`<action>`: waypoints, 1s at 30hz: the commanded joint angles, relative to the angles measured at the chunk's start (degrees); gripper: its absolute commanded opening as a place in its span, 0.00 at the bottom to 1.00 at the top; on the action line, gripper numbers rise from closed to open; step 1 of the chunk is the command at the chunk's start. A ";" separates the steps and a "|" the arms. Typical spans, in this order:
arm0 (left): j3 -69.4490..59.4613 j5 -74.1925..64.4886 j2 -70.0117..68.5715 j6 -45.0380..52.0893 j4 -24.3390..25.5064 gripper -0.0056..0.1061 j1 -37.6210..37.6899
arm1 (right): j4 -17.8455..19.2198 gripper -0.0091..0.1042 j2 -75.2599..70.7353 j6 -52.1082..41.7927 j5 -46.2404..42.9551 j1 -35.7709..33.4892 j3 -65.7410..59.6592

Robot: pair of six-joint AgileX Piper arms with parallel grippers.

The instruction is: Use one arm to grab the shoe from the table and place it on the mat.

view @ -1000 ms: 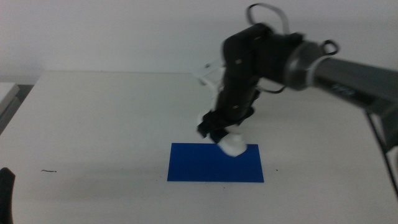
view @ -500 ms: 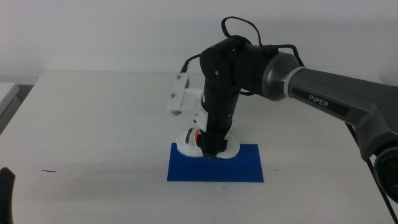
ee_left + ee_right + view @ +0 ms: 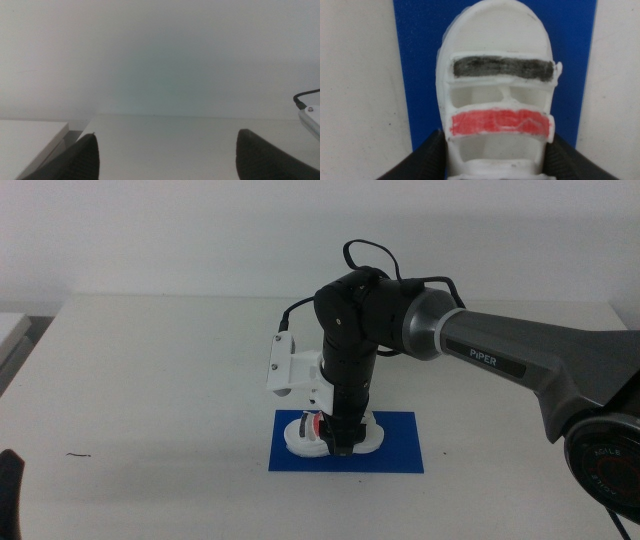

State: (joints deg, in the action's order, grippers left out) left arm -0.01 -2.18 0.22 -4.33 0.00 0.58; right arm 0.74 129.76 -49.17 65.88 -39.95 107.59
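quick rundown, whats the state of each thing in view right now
shoe: upright on the mat, straps up, held at its sides by the right gripper
mat: flat on the table, shoe on its left half
right gripper: down over the mat, shut on the shoe
left gripper: open, holding nothing, waiting at the table's near left edge
table: bears the mat

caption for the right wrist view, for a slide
Right gripper clasps the shoe over the blue mat.
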 commanded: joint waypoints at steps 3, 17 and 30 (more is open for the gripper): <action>0.01 0.70 -0.22 -0.07 0.00 0.89 -0.02 | 0.13 0.35 -0.01 0.12 -0.97 0.09 -0.15; 0.01 0.70 -0.22 -0.07 0.00 0.89 -0.02 | -0.01 0.72 -17.95 13.65 -15.50 3.18 -14.98; 0.01 0.70 -0.22 -0.07 0.00 0.89 -0.02 | 0.41 0.72 -86.89 43.74 -58.22 22.84 -82.60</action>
State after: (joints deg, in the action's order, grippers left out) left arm -0.01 -2.18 0.22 -4.33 0.00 0.58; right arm 0.71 48.68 -8.70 10.59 -19.40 30.73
